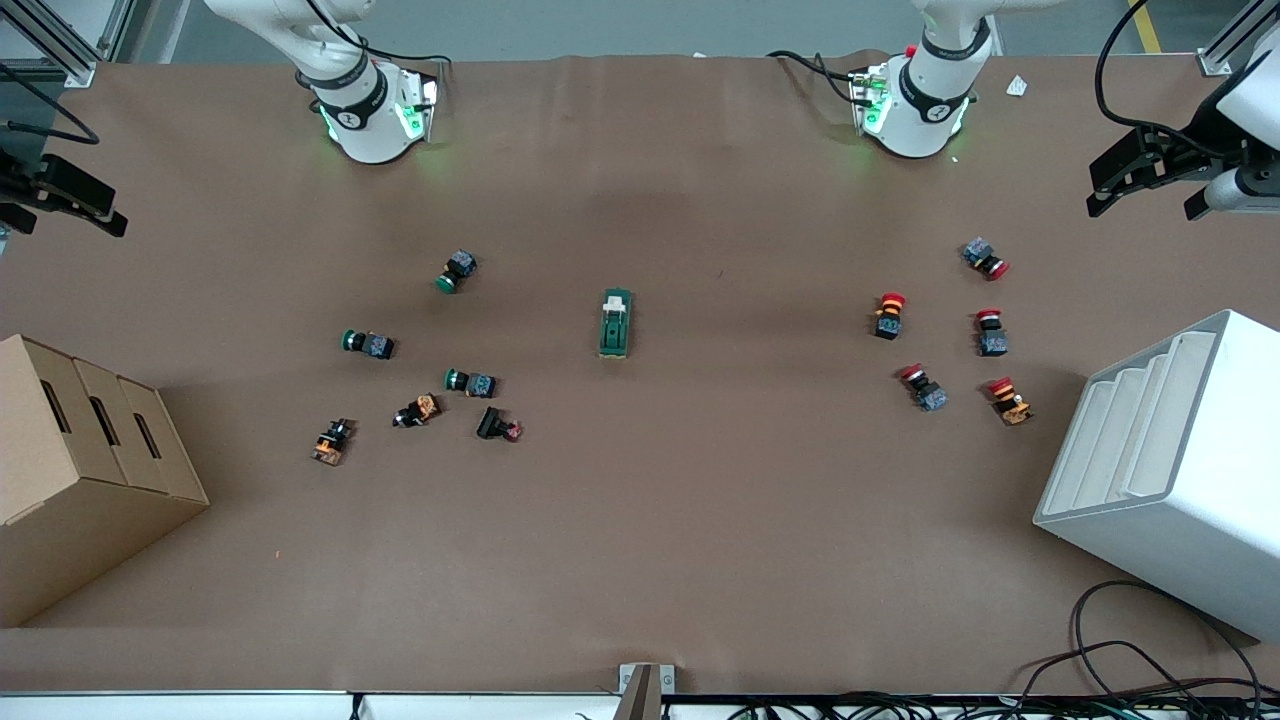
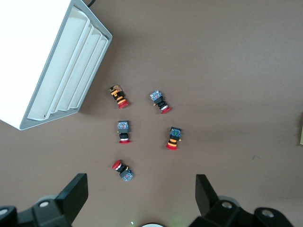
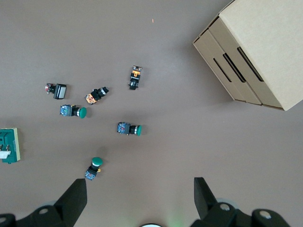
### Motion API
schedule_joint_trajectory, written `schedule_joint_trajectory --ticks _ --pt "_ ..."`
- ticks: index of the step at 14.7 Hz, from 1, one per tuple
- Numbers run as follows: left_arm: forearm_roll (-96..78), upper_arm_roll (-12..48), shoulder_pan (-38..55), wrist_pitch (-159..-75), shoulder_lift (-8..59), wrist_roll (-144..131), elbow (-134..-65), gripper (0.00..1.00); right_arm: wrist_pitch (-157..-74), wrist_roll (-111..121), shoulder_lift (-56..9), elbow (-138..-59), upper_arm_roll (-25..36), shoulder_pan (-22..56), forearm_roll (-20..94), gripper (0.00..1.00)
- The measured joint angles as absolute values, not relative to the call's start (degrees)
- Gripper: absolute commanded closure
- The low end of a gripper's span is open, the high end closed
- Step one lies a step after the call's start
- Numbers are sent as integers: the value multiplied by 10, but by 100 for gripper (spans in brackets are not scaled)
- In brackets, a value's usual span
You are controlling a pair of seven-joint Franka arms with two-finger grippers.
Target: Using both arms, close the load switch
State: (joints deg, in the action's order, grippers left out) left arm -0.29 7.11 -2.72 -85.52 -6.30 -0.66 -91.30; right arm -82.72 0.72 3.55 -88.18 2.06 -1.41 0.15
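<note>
The load switch lies mid-table between the two clusters of push-buttons, well apart from both grippers. The left gripper and right gripper hang high at the table's ends, fingers spread wide, holding nothing. Judging from this, the approach comes first: one arm should pin the green body between its fingers while the other presses the white lever down.

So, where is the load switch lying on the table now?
In the front view the load switch lies near the table's middle, between the green push-buttons toward the right arm's end and the red push-buttons toward the left arm's end.
</note>
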Motion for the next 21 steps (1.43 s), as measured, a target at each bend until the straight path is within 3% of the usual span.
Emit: schedule_joint_trajectory --ticks 9,13,21 --pt "-3 94 -7 -871 -31 -9 -891 0 -824 39 36 -882 21 -14 2 0" --pt "-3 170 11 -962 9 -96 -916 0 -824 39 36 -882 21 -14 2 0" --pt "17 357 19 -1184 31 -369 -1089 0 -824 39 36 -882 21 -14 1 0"
